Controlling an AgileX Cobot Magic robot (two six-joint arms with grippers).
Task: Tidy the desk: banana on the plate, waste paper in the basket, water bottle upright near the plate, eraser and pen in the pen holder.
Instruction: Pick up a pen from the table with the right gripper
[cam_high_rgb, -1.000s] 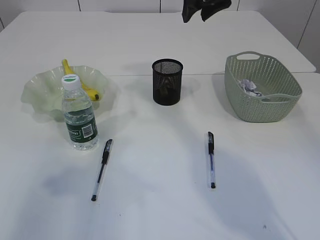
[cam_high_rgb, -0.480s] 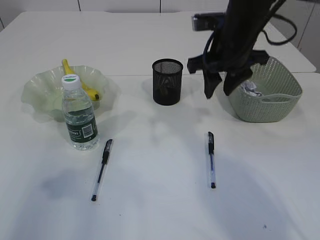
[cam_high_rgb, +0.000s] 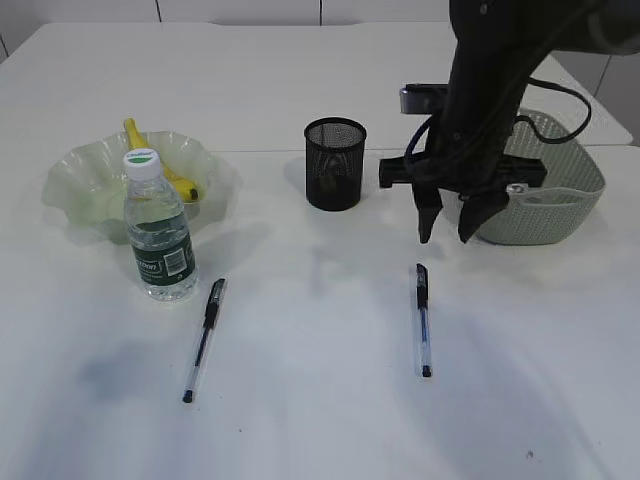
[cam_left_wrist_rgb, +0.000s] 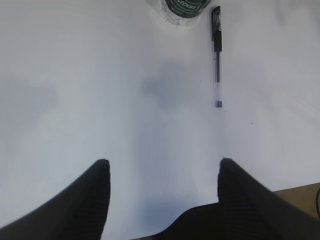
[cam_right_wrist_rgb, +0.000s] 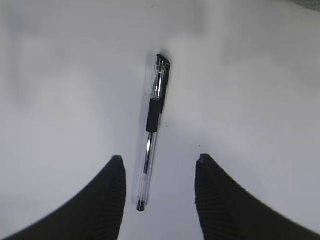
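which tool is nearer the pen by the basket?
Right. The right tool hangs open just above the right pen, which lies on the table. The left tool is open near the other pen, farther off.

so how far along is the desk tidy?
Done: banana on the plate, water bottle upright beside it, paper in the basket. In hand: right gripper, open, hangs over the right pen. Left: both pens, including the left pen, into the pen holder. Eraser not visible.
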